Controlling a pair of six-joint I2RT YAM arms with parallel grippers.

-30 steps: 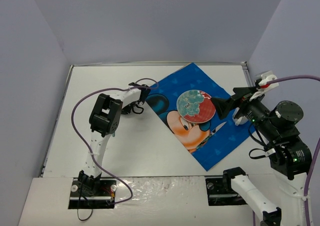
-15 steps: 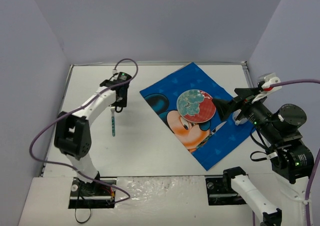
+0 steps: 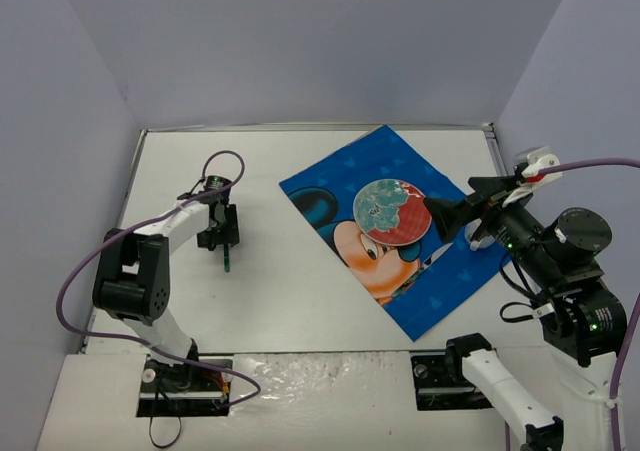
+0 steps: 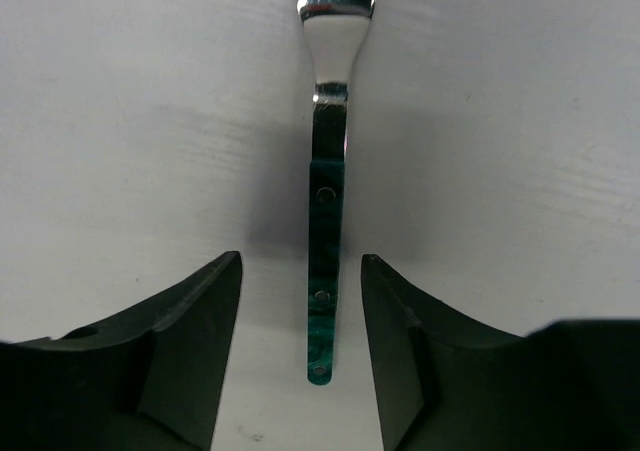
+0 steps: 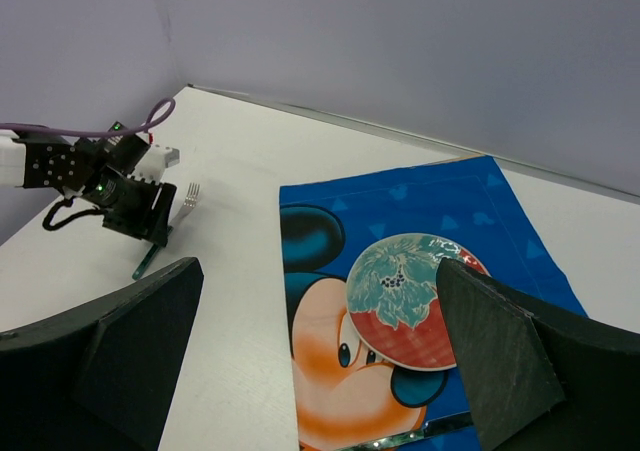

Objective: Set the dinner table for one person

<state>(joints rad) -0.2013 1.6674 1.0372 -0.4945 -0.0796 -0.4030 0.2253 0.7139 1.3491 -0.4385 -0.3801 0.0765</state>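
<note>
Though lowered astride the fork (image 4: 325, 221), closes on nothing: left gripper (image 3: 222, 239) jaws partway apart, a gap showing on either side of the green handle. Lies flat on the bare white dinner table (image 3: 300, 301), left of centre in the top view, well apart from the blue placemat (image 3: 450, 291). Reads as partly set: placemat down, round plate (image 3: 392, 211) on it mid-frame, a silvery utensil (image 3: 432, 258), probably a knife, just below and right of the plate. Leaves, by that judgement, the fork to go beside the plate. Hangs spread wide and empty at right of frame: right gripper (image 5: 318, 301), facing the plate. Looks matte, flat, metal-rimmed, filling the floor between lavender walls.
</note>
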